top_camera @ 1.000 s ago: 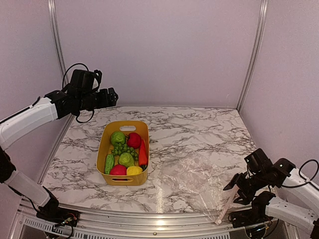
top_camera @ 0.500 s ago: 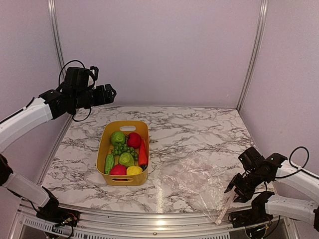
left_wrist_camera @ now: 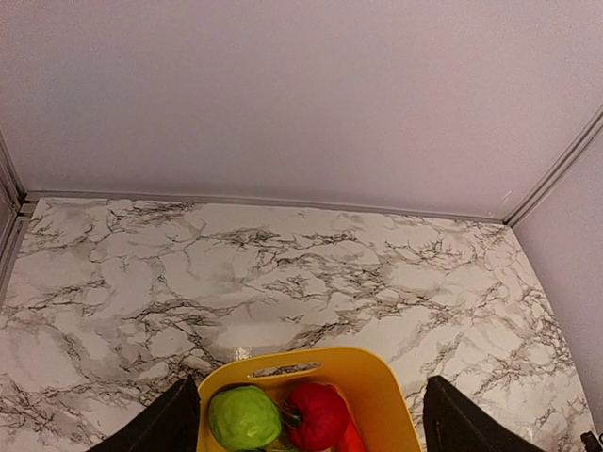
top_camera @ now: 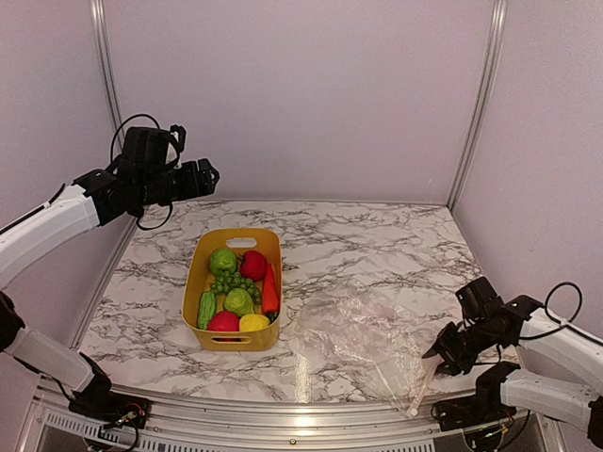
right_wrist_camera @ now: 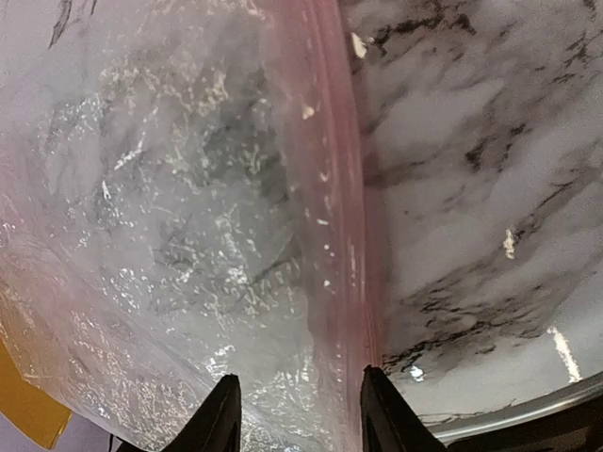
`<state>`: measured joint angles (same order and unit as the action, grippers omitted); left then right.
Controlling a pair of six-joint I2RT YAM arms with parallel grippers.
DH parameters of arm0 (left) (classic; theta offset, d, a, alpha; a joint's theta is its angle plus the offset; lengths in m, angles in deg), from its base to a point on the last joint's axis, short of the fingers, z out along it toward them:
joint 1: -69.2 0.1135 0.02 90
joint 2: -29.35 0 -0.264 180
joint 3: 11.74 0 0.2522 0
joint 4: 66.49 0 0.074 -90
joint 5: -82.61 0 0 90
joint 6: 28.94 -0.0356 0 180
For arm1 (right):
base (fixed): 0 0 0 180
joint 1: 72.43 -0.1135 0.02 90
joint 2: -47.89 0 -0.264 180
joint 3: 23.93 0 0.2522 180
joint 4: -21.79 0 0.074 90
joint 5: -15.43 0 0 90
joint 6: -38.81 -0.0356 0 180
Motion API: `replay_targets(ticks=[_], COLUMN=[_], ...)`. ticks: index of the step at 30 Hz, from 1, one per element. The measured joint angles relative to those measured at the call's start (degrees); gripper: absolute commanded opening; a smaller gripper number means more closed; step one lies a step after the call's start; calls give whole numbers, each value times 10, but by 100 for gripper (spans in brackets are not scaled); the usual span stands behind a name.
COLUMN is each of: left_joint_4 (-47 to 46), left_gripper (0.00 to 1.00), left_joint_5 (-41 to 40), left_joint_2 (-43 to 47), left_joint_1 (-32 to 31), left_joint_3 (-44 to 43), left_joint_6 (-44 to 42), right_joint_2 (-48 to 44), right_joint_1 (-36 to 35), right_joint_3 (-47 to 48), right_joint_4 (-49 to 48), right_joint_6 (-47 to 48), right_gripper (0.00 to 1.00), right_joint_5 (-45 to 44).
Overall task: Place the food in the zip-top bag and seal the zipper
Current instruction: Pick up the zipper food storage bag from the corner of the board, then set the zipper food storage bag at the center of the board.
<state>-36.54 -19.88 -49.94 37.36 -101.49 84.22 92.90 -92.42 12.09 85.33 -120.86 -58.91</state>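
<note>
Near right: right gripper [right_wrist_camera: 300,416], fingers a modest gap apart, straddling the thin pinkish-white zipper strip [right_wrist_camera: 334,188] at the mouth edge of the clear crinkly zip-top bag [top_camera: 363,334]. Not clamped as far as I can see; contact unclear. Bag lies flat and empty on the marble-patterned table [top_camera: 377,245], right of the yellow plastic tub [top_camera: 192,282]. All the small plastic toy fruits and vegetables [top_camera: 238,301] sit in the tub, none bagged. Far left: left gripper [left_wrist_camera: 306,426] held high over the tub's far end, claw spread wide, holding nothing. Judgement: task barely started; opening the bag, loading every piece and sealing all remain.
</note>
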Motion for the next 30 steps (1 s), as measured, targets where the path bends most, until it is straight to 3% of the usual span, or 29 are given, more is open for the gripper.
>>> replay_targets(ticks=[7, 12, 19, 27, 30], left_joint_4=[1, 3, -2, 6, 5], left_gripper=[83, 80, 74, 71, 71], left_joint_5=[0, 0, 36, 85, 97], left_joint_2=[4, 10, 0, -64, -77], left_joint_1=[0, 0, -3, -37, -57], left_joint_3=[0, 0, -8, -100, -121], left_joint_6=[0, 1, 5, 3, 15], right_joint_2=[-11, -8, 86, 275, 315], right_joint_1=[0, 0, 0, -41, -69], right_joint_3=[-38, -3, 230, 554, 621], right_joint_4=[-44, -38, -36, -24, -22], right_joint_6=[-14, 6, 106, 343, 406], right_gripper=[16, 0, 0, 0, 0], right_joint_5=[21, 4, -59, -188, -220])
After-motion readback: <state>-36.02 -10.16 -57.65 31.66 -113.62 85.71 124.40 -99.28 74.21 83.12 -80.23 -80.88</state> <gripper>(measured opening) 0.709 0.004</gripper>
